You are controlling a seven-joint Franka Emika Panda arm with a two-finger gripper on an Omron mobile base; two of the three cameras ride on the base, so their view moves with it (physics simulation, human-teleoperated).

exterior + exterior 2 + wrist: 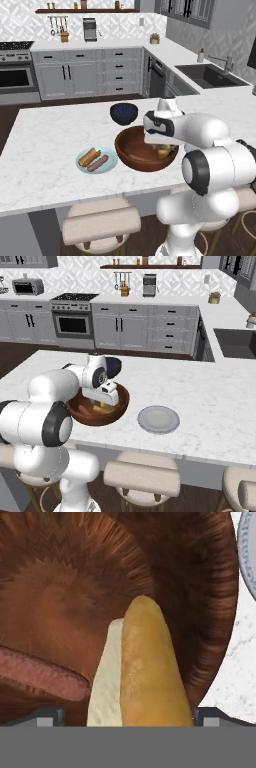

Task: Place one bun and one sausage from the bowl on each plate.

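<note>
My gripper (129, 717) reaches down into the reddish-brown wooden bowl (131, 161) on the island. Its jaws are open and straddle a golden bun (145, 672) that lies on its side with the pale cut face turned left. The right finger is against the bun and the left finger stands a little off it. A sausage (40, 672) lies on the bowl's floor to the left of the bun. Left of the bowl, a pale blue plate (111, 156) holds a bun (89, 156) and a sausage (98, 163). A second plate (158, 419) lies bare to the bowl's right.
A small dark blue bowl (124, 113) stands just behind the wooden bowl. Padded stools (100, 225) line the island's near edge. A sink (210, 75) is set into the counter at the far right.
</note>
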